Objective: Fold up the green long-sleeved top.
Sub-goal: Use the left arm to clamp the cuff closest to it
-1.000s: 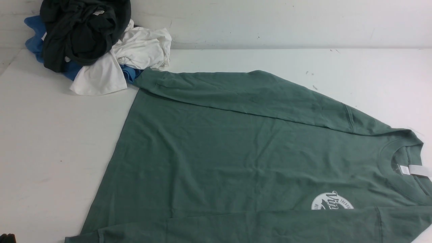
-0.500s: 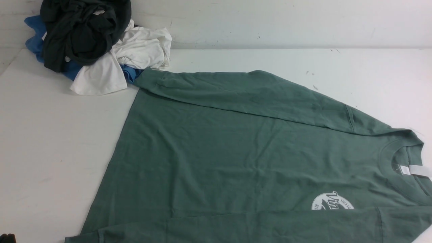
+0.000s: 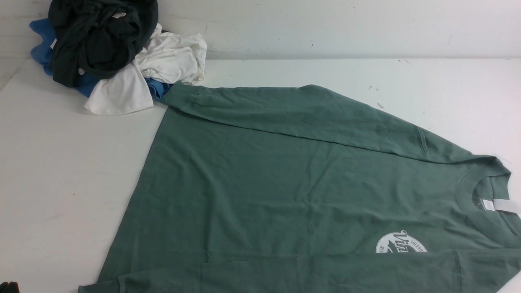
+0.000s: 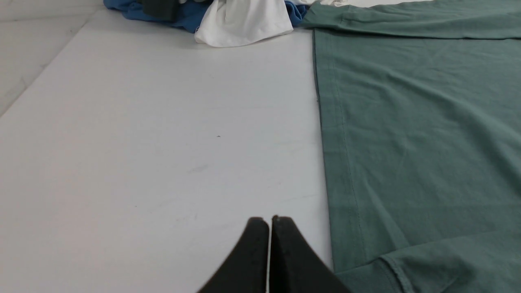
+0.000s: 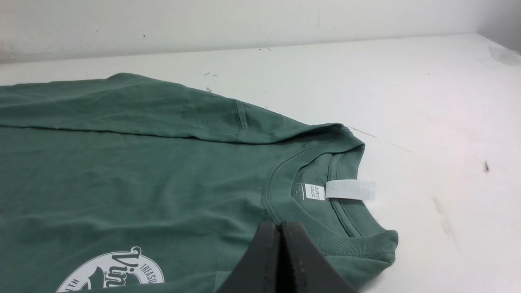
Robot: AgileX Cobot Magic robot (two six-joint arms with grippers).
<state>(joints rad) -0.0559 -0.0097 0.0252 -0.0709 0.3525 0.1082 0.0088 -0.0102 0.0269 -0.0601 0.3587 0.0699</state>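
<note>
Closest to us, the left end effector (image 4: 269, 221) has its two black fingers pressed together with nothing between them. It sits over bare white bench (image 3: 61, 183), just beside the hem of the green long-sleeved top (image 3: 285, 183). The right end effector (image 5: 281, 226) is likewise closed tight and empty, above the chest of the top just short of the collar (image 5: 285, 179); it does not touch the cloth.

The top lies flat, front up, hem toward our left and neck toward our right. Its near sleeve (image 3: 325, 272) is folded across the body and covers the lower part of the round white logo (image 3: 401, 243). A white neck tag (image 3: 502, 206) sticks out of the collar. Farther back, the far sleeve (image 3: 285, 110) is folded along the body's far edge, its cuff reaching a heap in the far left corner: a white garment (image 3: 163, 61), a blue garment (image 3: 40, 44) and a black garment (image 3: 97, 36) on top, against the white wall (image 3: 346, 24).
</note>
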